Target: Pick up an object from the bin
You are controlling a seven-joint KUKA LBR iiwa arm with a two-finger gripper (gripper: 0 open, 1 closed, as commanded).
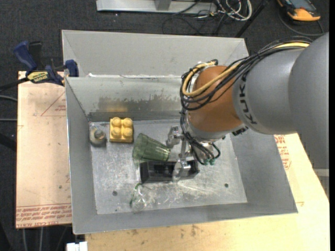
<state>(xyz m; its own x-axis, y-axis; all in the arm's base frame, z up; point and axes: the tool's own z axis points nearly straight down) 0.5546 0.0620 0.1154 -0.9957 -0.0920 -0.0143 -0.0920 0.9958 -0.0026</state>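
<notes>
camera view: the gripper (180, 158) sits low in the middle of the grey metal bin (78, 156), at the right end of a black rectangular block (154, 171) and just beside a translucent green plastic cone (148, 149) lying on its side. whether it is released or clenched, i cannot tell. a yellow studded toy brick (121, 129) and a small grey round metal piece (97, 135) lie to the left, and crumpled clear plastic (140, 196) lies at the front.
</notes>
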